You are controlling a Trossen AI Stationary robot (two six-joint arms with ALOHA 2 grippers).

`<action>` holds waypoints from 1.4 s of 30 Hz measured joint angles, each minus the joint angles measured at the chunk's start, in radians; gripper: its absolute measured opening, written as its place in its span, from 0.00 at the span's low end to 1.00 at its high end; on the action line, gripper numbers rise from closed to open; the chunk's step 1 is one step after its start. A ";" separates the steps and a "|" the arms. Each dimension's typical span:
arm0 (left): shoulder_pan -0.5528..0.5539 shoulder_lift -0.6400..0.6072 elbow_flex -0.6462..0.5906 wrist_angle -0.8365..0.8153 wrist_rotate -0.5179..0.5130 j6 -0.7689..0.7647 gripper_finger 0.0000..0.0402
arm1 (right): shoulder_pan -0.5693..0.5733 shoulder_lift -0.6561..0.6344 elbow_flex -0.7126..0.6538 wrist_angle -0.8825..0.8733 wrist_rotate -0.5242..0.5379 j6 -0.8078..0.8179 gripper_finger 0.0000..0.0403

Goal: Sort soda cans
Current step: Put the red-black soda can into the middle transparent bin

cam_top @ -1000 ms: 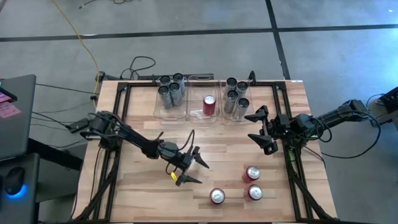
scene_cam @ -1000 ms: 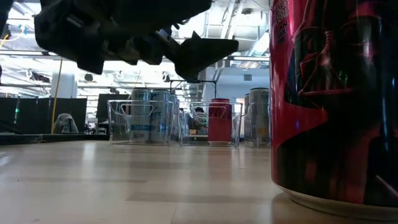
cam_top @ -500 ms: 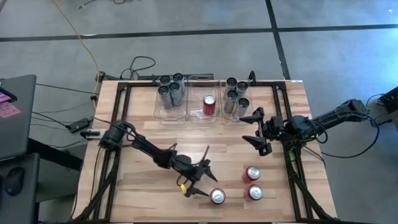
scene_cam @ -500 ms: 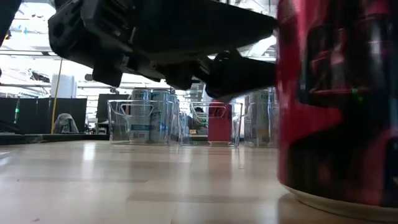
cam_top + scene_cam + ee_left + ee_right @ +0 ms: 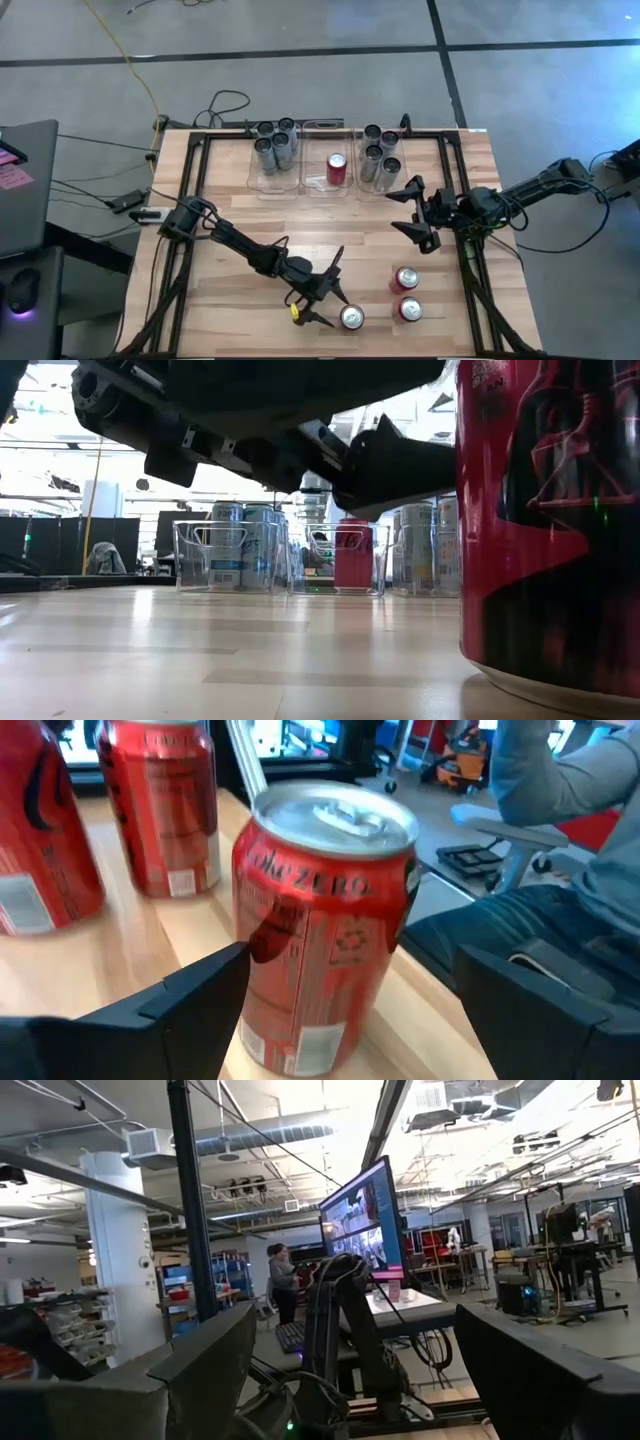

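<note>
My left gripper (image 5: 333,295) (image 5: 350,970) is open near the table's near edge. One red soda can (image 5: 350,317) (image 5: 322,920) stands upright on its base just ahead of the fingertips, in the gap between them; I cannot tell whether a finger touches it. In the low view this can (image 5: 550,530) fills the right side, with the left gripper (image 5: 390,460) beside it. Two more red cans (image 5: 405,278) (image 5: 409,309) stand to its right. My right gripper (image 5: 410,210) (image 5: 355,1340) hovers open, right of the middle.
Three clear bins stand along the far edge: the left bin (image 5: 252,170) holds several silver cans, the middle bin (image 5: 318,130) one red can (image 5: 337,168), the right bin (image 5: 362,190) several silver cans. A seated person (image 5: 570,870) shows beyond the table edge in the left wrist view.
My left gripper has moved toward the table's near edge and to the right, down toward the nearest red can, staying open; its fingers now stand by that can. My right gripper has drifted a little toward the table's left.
</note>
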 joint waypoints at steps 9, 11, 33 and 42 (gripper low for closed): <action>-0.004 0.000 0.003 -0.004 -0.034 0.048 0.85 | -0.005 0.000 0.000 0.012 0.000 -0.015 0.89; -0.004 0.000 0.023 -0.029 -0.036 0.048 0.85 | -0.005 0.000 0.000 0.014 0.000 -0.016 0.89; -0.014 0.126 0.188 -0.117 -0.058 0.042 0.96 | -0.003 0.000 0.000 0.025 0.000 -0.018 0.89; -0.021 0.158 0.254 -0.129 -0.057 0.072 0.96 | -0.002 0.000 0.000 0.011 0.001 -0.010 0.89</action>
